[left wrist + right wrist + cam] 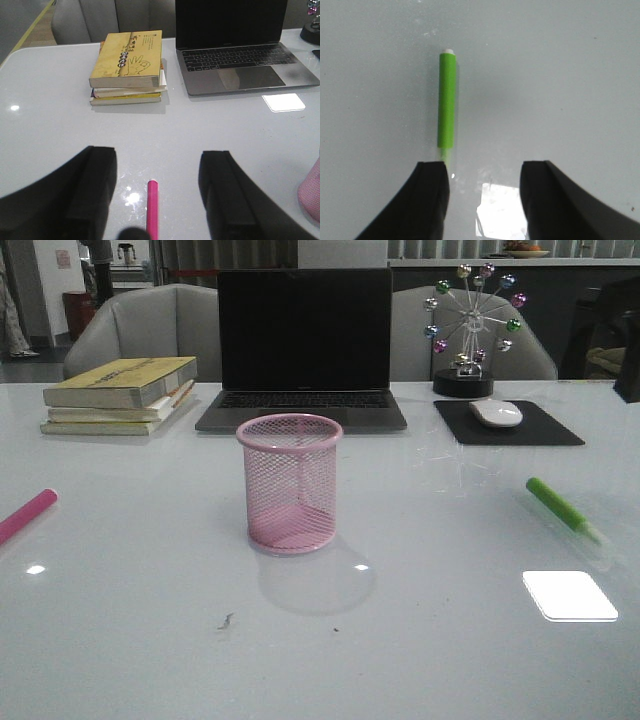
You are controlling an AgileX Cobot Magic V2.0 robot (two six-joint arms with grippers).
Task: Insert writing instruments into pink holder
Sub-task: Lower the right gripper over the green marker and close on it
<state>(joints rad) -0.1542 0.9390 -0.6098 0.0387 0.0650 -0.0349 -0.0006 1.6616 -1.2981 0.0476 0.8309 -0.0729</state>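
Observation:
The pink wire-mesh holder (pixel 290 484) stands upright and empty at the middle of the white table; its edge (pixel 311 192) shows in the left wrist view. The magenta pen (pixel 26 515) lies flat at the far left. In the left wrist view this pen (pixel 152 207) lies between the wide-apart fingers of my left gripper (pixel 157 195), which is open and above it. The lime green pen (pixel 562 508) lies flat at the right. My right gripper (pixel 484 192) is open above the table, the green pen (pixel 447 100) running out from beside its one finger. Only a bit of my right gripper shows in the front view.
A stack of books (pixel 122 394) sits at the back left, an open laptop (pixel 303 345) behind the holder, a mouse (pixel 496 413) on a black pad (pixel 550 430) and a ball ornament (pixel 470 330) at the back right. Chairs stand behind the table.

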